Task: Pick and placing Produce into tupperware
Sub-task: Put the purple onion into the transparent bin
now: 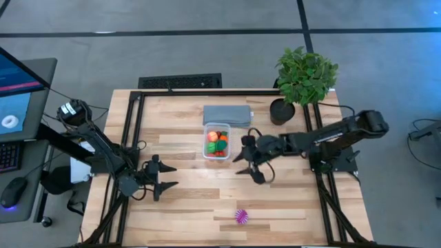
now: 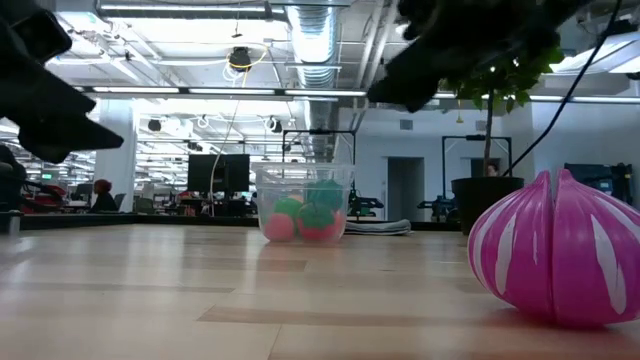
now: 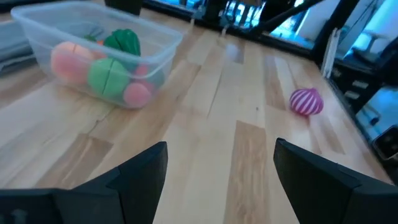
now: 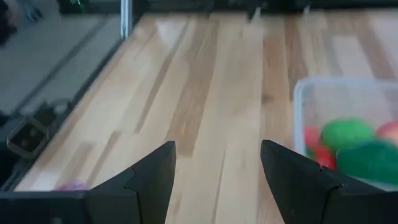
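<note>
The clear tupperware tub (image 1: 216, 142) stands on its base mid-table and holds several toy fruits and vegetables, red, green, orange and pink (image 3: 106, 68). It also shows in the low view (image 2: 303, 205) and the right wrist view (image 4: 348, 124). The purple toy onion rests on the wood near the table's near edge, large in the low view (image 2: 555, 250) and small in the left wrist view (image 3: 306, 101). My left gripper (image 1: 169, 176) hovers open, left of the tub. My right gripper (image 1: 248, 173) hovers open, just right of and nearer than the tub. Neither touches anything.
A flat grey pad (image 1: 227, 115) lies just beyond the tub. A leafy potted plant (image 1: 303, 76) stands at the far right corner. Black frame rails (image 1: 131, 131) run along the table's sides. Bare wood lies between the grippers and around the purple toy onion.
</note>
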{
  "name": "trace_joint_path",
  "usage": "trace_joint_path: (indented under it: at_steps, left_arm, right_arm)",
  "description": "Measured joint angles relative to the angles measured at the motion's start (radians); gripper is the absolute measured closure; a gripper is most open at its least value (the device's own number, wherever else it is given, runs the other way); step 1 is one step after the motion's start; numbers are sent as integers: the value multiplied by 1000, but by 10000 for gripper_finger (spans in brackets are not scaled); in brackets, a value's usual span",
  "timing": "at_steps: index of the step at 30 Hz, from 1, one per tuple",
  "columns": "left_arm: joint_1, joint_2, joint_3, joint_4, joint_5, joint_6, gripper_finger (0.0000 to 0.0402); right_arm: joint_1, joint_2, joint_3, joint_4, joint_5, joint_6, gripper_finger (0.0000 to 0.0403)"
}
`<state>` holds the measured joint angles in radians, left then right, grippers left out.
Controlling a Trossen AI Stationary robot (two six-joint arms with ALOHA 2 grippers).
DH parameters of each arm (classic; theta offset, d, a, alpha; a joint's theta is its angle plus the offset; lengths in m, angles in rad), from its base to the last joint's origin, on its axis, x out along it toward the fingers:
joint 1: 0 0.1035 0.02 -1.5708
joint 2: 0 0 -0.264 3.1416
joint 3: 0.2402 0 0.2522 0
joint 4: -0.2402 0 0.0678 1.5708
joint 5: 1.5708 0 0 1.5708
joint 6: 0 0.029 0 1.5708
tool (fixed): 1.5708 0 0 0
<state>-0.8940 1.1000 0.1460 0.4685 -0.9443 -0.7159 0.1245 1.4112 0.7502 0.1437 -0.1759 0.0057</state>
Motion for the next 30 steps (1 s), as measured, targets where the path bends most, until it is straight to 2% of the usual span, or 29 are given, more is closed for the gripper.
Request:
trace_joint_path:
  at_steps: [8,14,23,30]
  left_arm:
    - [0,0,4,92,-7,161,120]
    - [0,0,4,100,-7,175,120]
    - [0,0,4,126,-10,187,120]
    - [0,0,4,130,-18,187,120]
  right_arm:
    - [234,-40,0,-164,245,79,142]
    - [389,-30,-1,-246,408,173,142]
    - [530,-29,-1,-209,492,234,142]
    - [584,79,0,-144,519,257,143]
